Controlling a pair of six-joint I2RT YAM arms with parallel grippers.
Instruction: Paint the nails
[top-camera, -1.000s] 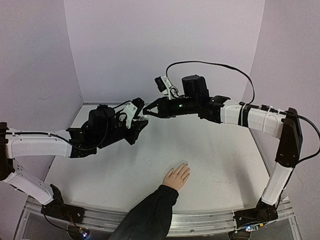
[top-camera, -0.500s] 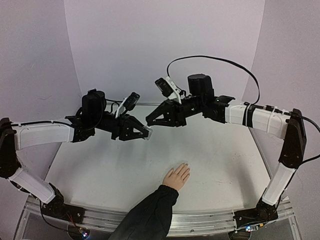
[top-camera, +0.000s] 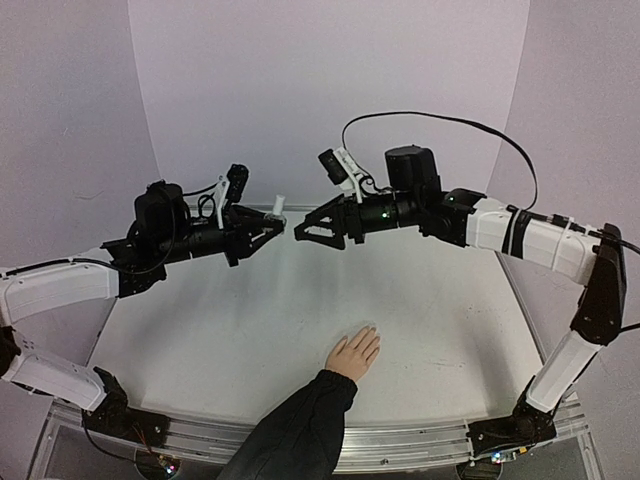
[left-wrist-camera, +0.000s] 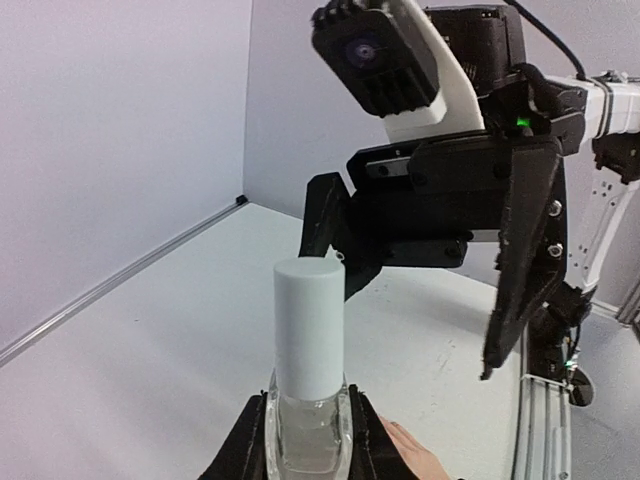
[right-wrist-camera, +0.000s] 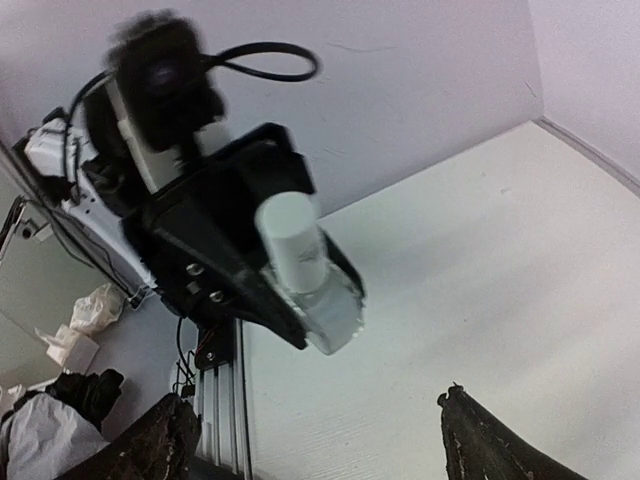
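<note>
My left gripper (top-camera: 268, 226) is shut on a small clear bottle (left-wrist-camera: 306, 415), held upright above the table's far middle with its white cap (top-camera: 278, 205) on. In the left wrist view the jaws press both sides of the glass. My right gripper (top-camera: 303, 230) stands open just to the right of the cap, facing it and touching nothing. In the right wrist view the bottle (right-wrist-camera: 312, 272) hangs ahead of the wide-apart fingers (right-wrist-camera: 168, 440). A light-skinned hand (top-camera: 354, 353) in a dark sleeve (top-camera: 300, 425) lies flat near the front edge. Its nails (top-camera: 370, 331) are tiny and pale.
The white table (top-camera: 450, 310) is walled by lilac panels at the back and sides. A black cable (top-camera: 440, 120) arcs above the right arm. The aluminium rail (top-camera: 400, 445) carrying both arm bases runs along the near edge.
The left arm has lifted and swung left, turning the bottle upright. The right gripper is still open and now sits just right of the cap. The hand has not moved.
</note>
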